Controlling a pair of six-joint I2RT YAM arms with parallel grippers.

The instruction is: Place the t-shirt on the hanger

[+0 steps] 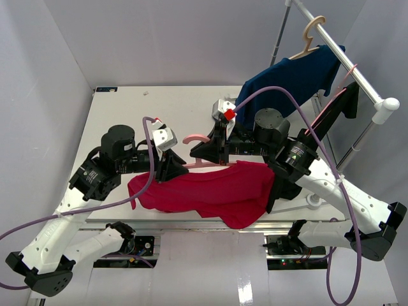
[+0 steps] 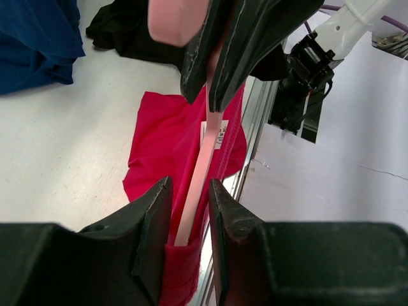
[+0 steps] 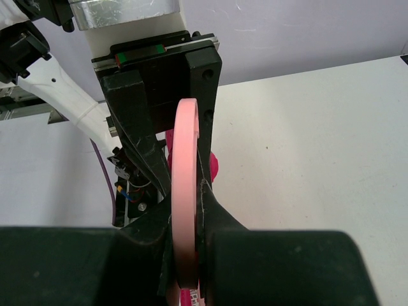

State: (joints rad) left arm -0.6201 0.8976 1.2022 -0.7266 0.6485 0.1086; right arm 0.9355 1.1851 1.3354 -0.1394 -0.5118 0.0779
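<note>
The crimson t-shirt (image 1: 210,191) hangs bunched over the table's near edge, its white label (image 2: 220,134) showing in the left wrist view. My right gripper (image 1: 213,153) is shut on the pale-pink hanger (image 1: 194,138) near the hook, which rises between its jaws (image 3: 186,166). The hanger's arm (image 2: 201,166) runs down into the shirt's collar (image 2: 182,261). My left gripper (image 2: 190,191) straddles that arm and the collar, jaws slightly apart. The cloth touches the left finger, and a thin gap shows beside the other.
A navy shirt (image 1: 293,76) on a beige hanger (image 1: 311,32) hangs from the white rail (image 1: 357,73) at the back right, with a black garment (image 1: 347,102) beside it. The table's metal front edge (image 2: 255,121) runs along the front of the red cloth.
</note>
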